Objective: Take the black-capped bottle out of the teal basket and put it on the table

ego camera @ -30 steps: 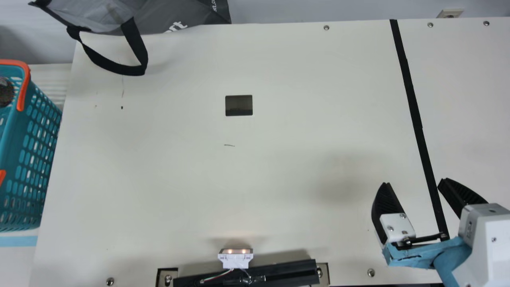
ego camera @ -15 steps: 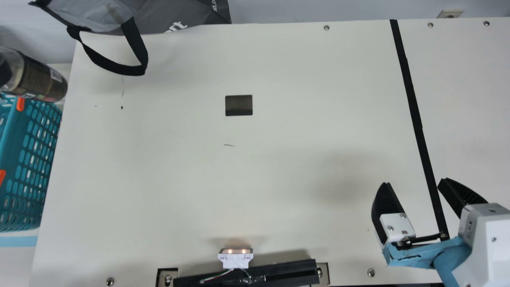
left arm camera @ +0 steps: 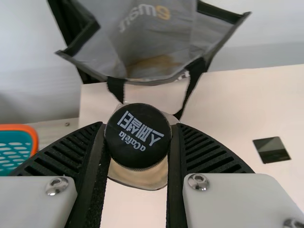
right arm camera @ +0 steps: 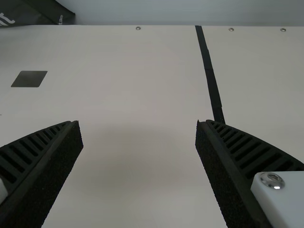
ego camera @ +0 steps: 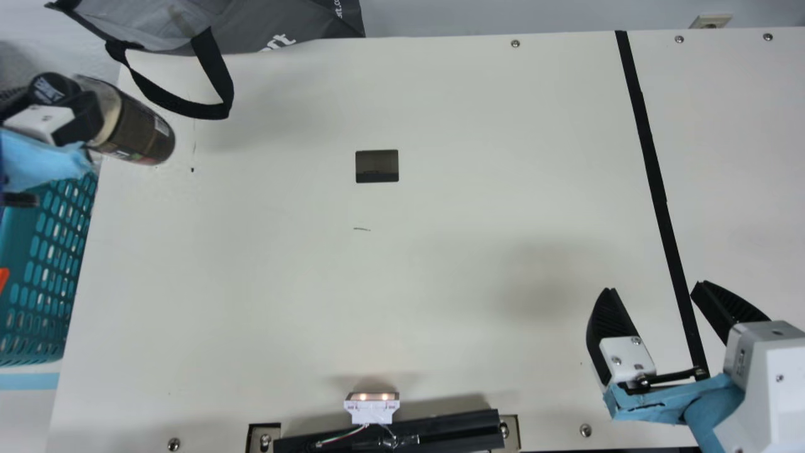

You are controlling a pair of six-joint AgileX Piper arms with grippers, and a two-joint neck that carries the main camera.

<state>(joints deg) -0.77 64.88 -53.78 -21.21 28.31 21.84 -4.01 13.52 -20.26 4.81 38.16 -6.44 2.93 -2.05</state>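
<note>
In the main view, the black-capped bottle (ego camera: pixel 141 135) hung over the ten o'clock edge of the worktop (ego camera: pixel 440 270), pinched at its cap (left arm camera: pixel 137 140) by the left hand (left arm camera: pixel 140 126). So high a grip risked swinging; lowering there could have toppled it or snagged the nearby bag strap (ego camera: pixel 214 72). The teal basket (ego camera: pixel 22 233) sat at nine, the right hand (ego camera: pixel 654 287) spread at four.
</note>
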